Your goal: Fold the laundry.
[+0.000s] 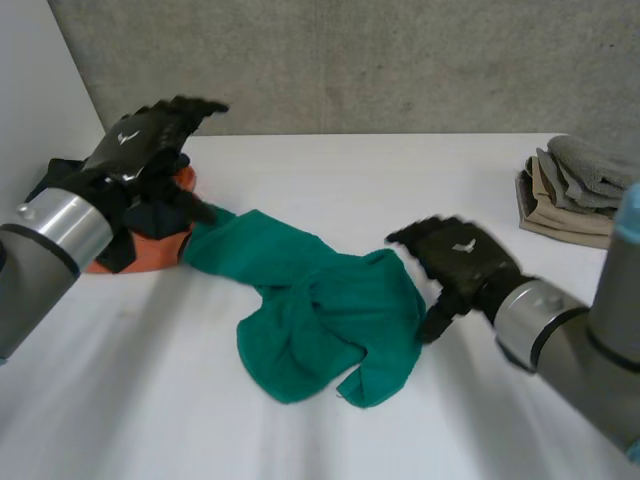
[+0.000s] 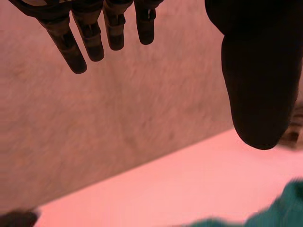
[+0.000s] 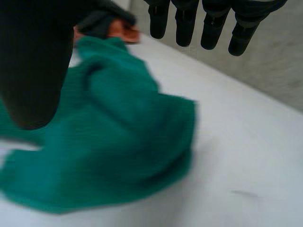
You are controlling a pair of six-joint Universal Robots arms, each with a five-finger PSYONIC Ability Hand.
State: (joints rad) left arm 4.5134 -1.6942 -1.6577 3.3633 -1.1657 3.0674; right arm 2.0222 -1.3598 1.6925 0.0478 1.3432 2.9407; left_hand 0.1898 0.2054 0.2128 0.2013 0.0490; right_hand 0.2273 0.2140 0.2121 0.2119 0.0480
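Observation:
A crumpled green cloth [image 1: 320, 310] lies in the middle of the white table [image 1: 330, 170], one end reaching to an orange and black pile [image 1: 150, 235] at the left. My left hand [image 1: 150, 140] hovers above that pile, fingers [image 2: 90, 38] straight and apart from the thumb [image 2: 258, 80], holding nothing; a corner of the green cloth [image 2: 279, 213] lies below it. My right hand [image 1: 460, 255] is open at the cloth's right edge. In its wrist view the fingers [image 3: 208, 23] and thumb [image 3: 35, 61] spread above the green cloth [image 3: 104, 137].
A stack of folded grey and beige cloths [image 1: 575, 190] sits at the table's far right. A grey wall [image 1: 350, 60] runs behind the table. Bare table lies in front of the green cloth.

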